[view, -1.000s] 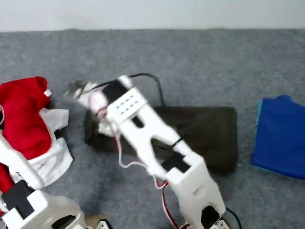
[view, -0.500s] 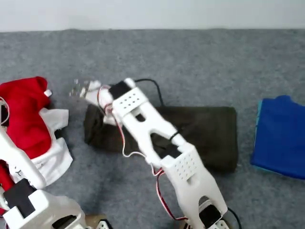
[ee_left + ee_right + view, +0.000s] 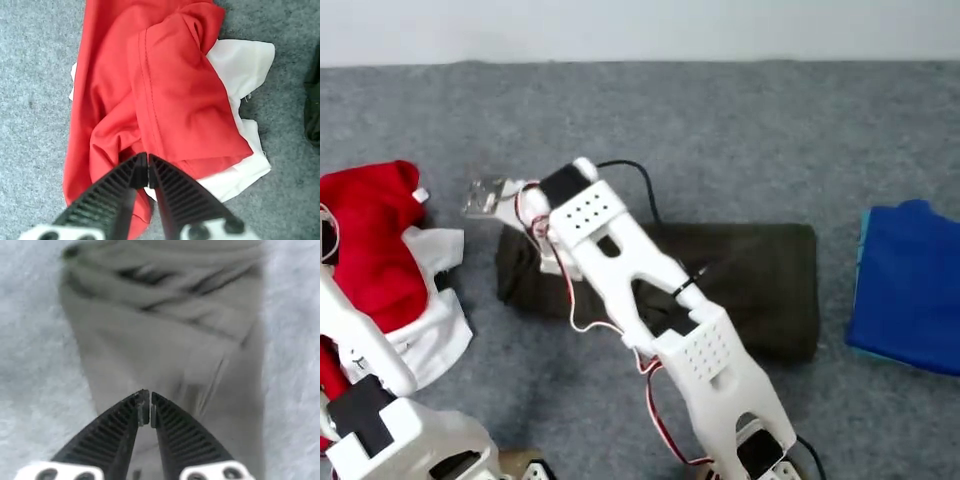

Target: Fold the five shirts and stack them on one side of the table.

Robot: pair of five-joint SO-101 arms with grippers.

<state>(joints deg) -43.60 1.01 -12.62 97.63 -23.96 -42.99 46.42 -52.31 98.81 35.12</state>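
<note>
High view: folded blue shirt (image 3: 910, 285)

grey carpeted table (image 3: 740, 130), dark folded shirt (image 3: 760, 285), blue shirt (image 3: 910, 290), red shirt (image 3: 370, 240), white shirt (image 3: 435, 335)

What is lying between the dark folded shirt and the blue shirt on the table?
In the high view, only a bare strip of the grey table cover lies between the dark shirt and the blue shirt.

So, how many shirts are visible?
4: crumpled red shirt atop white shirt at left, folded dark olive shirt in the centre, folded blue shirt at right; another may be hidden.
</note>
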